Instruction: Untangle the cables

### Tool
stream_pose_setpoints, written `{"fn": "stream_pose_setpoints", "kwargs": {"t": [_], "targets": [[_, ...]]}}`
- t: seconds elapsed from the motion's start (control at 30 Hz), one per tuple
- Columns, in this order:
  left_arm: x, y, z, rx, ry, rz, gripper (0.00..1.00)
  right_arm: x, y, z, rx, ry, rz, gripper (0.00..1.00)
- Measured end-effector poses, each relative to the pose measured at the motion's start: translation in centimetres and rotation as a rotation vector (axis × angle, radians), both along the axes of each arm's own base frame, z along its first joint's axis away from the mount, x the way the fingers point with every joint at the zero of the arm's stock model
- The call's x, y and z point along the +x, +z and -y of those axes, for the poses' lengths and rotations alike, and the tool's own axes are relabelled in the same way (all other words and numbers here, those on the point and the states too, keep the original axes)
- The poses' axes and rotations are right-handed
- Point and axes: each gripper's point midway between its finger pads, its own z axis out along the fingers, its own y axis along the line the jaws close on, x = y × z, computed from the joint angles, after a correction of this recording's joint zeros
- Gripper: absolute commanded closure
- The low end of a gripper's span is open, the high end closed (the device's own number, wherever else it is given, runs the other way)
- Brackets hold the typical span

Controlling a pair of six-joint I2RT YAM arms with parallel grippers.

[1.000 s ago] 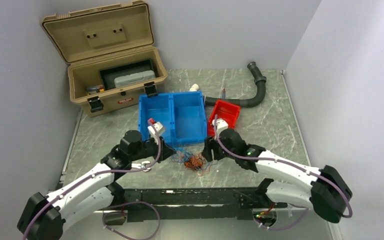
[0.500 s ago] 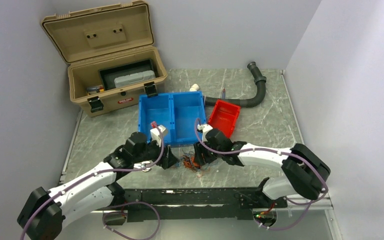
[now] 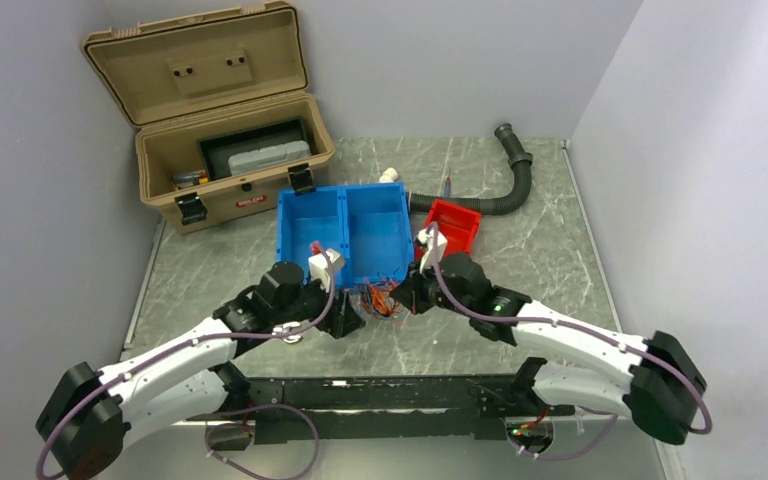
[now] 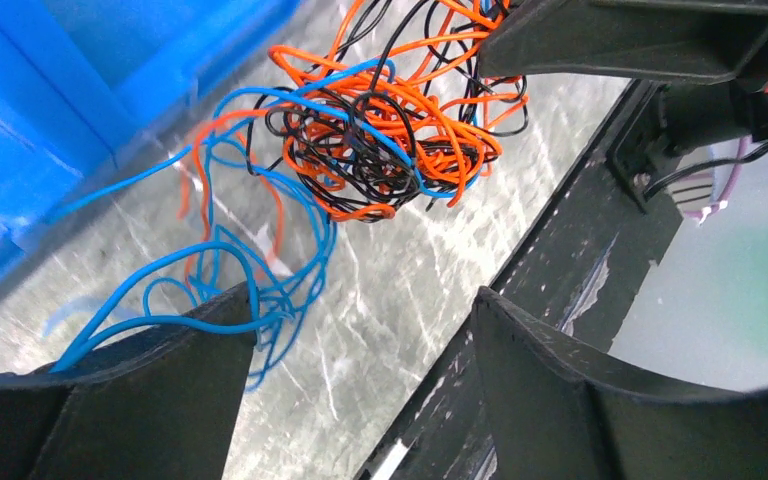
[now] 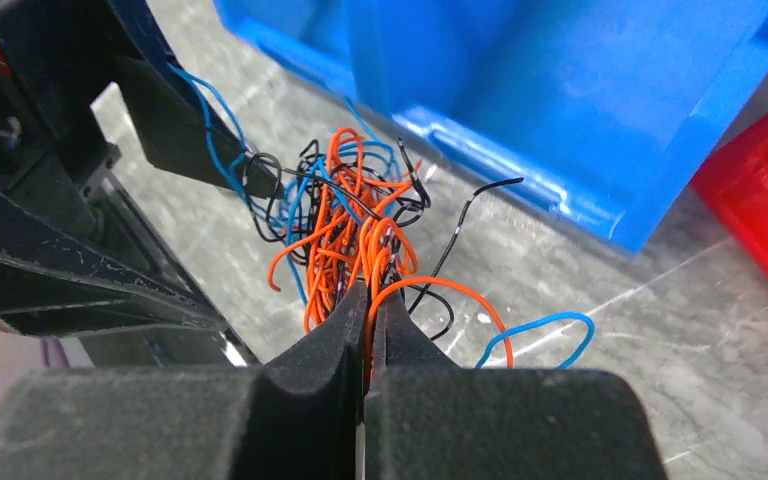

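Observation:
The cables (image 3: 380, 301) are a small knot of thin orange, blue and black wires held up off the table just in front of the blue bin. In the left wrist view the cables (image 4: 380, 130) lie ahead of my left gripper (image 4: 360, 300). It is open, and loose blue loops drape over its left finger (image 4: 160, 370). My left gripper (image 3: 346, 318) sits just left of the knot. My right gripper (image 5: 368, 296) is shut on orange strands at the near side of the cables (image 5: 350, 215). From above, my right gripper (image 3: 401, 297) touches the knot's right side.
A two-compartment blue bin (image 3: 345, 205) stands right behind the cables, with a small red bin (image 3: 453, 228) to its right. An open tan case (image 3: 230, 150) is at the back left, and a black corrugated hose (image 3: 513, 180) at the back right. The black frame rail (image 3: 380, 395) runs along the near edge.
My left gripper has opened and let go of the wires. My right gripper has shut on the orange strands. The knot has shifted slightly toward the blue bin.

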Motion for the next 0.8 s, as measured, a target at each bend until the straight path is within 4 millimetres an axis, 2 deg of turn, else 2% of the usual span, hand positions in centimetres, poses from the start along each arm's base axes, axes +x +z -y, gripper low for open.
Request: {"fn": "stream_pose_setpoints", "kwargs": {"t": [0.07, 0.13, 0.27, 0.4, 0.5, 0.57, 0.67, 0.8], "targets": [[0.4, 1.4, 0.2, -0.02, 0.003, 0.036, 0.13, 0.2, 2.0, 0.2, 0.049, -0.019, 0.042, 1.0], [0.9, 2.9, 0.3, -0.037, 0.014, 0.07, 0.14, 0.5, 3.0, 0.7, 0.06, -0.05, 0.059, 1.0], [2.0, 3.8, 0.1, -0.017, 0.068, 0.082, 0.13, 1.4, 2.7, 2.0, -0.012, -0.143, 0.029, 1.0], [2.8, 3.1, -0.7, 0.04, 0.132, 0.058, 0.12, 1.8, 0.9, 3.6, -0.105, -0.233, -0.025, 1.0], [3.3, 2.9, -1.4, 0.086, 0.183, 0.041, 0.06, 1.6, -0.7, 4.7, -0.162, -0.277, -0.062, 1.0], [4.1, 3.0, -2.3, 0.115, 0.249, 0.041, 0.07, 1.7, -1.7, 5.4, -0.2, -0.318, -0.084, 1.0], [5.1, 3.1, -4.4, 0.138, 0.361, 0.036, 0.07, 2.4, -3.3, 6.8, -0.259, -0.392, -0.117, 1.0], [6.9, 3.9, -8.9, 0.148, 0.551, 0.043, 0.07, 5.2, -5.7, 10.1, -0.287, -0.534, -0.192, 1.0]]}}
